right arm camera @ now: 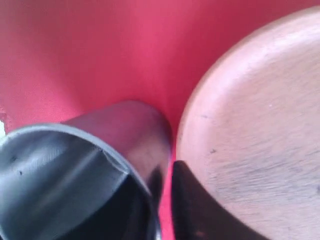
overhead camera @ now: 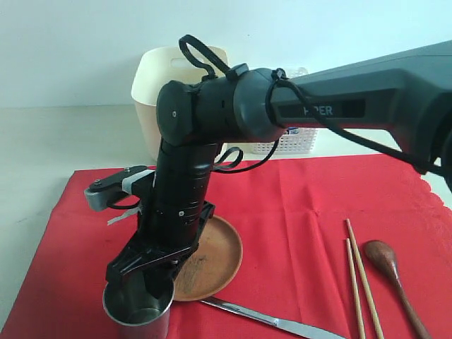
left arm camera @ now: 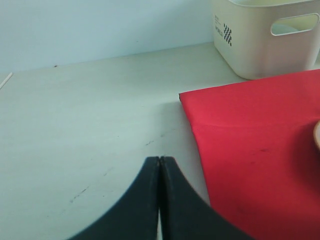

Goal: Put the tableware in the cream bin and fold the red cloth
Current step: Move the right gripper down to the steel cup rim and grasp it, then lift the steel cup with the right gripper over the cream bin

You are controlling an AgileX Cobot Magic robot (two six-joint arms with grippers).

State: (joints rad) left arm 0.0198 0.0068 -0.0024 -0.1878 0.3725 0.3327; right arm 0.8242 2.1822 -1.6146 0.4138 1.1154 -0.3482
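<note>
Red cloth [overhead camera: 304,205]: spread flat on the counter [overhead camera: 49,141] and filling the lower two-thirds of my exterior frame, with its scalloped edge at the far right.
Steel cup [overhead camera: 152,323]: upright on the cloth at the lower left of the exterior frame, just beside the brown plate [overhead camera: 219,261].
Right hand [overhead camera: 145,282]: reaches across from the upper right and points down onto the cup's rim. In my right wrist view one dark finger [right arm camera: 195,210] stands outside the cup's wall, between cup and plate, with a thin red sliver showing between finger and wall. The other finger I cannot see. The jaws stand narrow, but I cannot tell whether they have pinched the wall.
Left hand [left arm camera: 159,159]: fingers pressed together with nothing between them, over bare counter beside a corner of the cloth.
Brown plate: flat on the cloth, lower centre-left, partly behind the right arm.
Metal knife [overhead camera: 275,323]: lying on the cloth along the bottom edge, centre, one end near the plate's rim.
Wooden chopsticks [overhead camera: 360,279]: lower right, side by side on the cloth.
Dark wooden spoon [overhead camera: 388,261]: lower right, just right of the chopsticks.
Cream bin [overhead camera: 152,99]: upper left of centre, on the counter beyond the cloth's far edge.
White lattice basket [overhead camera: 293,145]: upper centre, right of the bin, mostly behind the arm.
</note>
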